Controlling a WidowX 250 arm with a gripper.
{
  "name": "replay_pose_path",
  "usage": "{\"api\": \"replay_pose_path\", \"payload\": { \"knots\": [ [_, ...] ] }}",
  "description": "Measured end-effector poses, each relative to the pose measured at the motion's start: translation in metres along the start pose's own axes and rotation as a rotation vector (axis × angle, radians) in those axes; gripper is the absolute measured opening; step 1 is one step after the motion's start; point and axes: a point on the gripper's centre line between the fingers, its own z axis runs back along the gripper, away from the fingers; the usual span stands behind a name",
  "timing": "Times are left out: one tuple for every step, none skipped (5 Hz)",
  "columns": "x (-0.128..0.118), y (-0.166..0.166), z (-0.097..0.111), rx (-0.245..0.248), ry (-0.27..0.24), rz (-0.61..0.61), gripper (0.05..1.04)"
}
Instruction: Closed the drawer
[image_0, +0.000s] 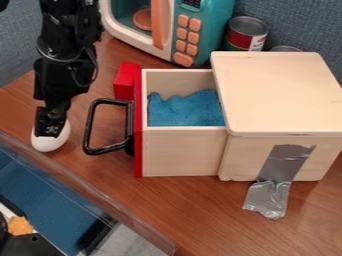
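At frame left, the gripper (49, 133), whether spread or pressed together I cannot tell, hangs near the open drawer (182, 152).

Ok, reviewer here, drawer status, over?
Gripper at white egg-shaped object, apart from black handle. Red-fronted wooden drawer open. Blue cloth inside, probably not blocking.

The black arm (63, 55) was held steeply downward, with the gripper (50, 131) hung low by the bench's (200, 210) near-left edge.
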Motion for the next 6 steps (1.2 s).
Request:
{"api": "replay_pose_path", "payload": {
  "knots": [
    [-0.003, 0.002, -0.007, 0.003, -0.008, -0.005, 1.000],
    [-0.007, 0.003, -0.017, -0.024, -0.010, 0.003, 1.000],
    [-0.005, 0.004, -0.024, -0.039, -0.012, -0.002, 1.000],
    [0.001, 0.005, -0.028, -0.051, -0.031, -0.011, 1.000],
    [0.006, 0.006, -0.030, -0.056, -0.064, -0.022, 1.000],
    [0.011, 0.007, -0.033, -0.056, -0.066, -0.027, 1.000]
  ]
}}
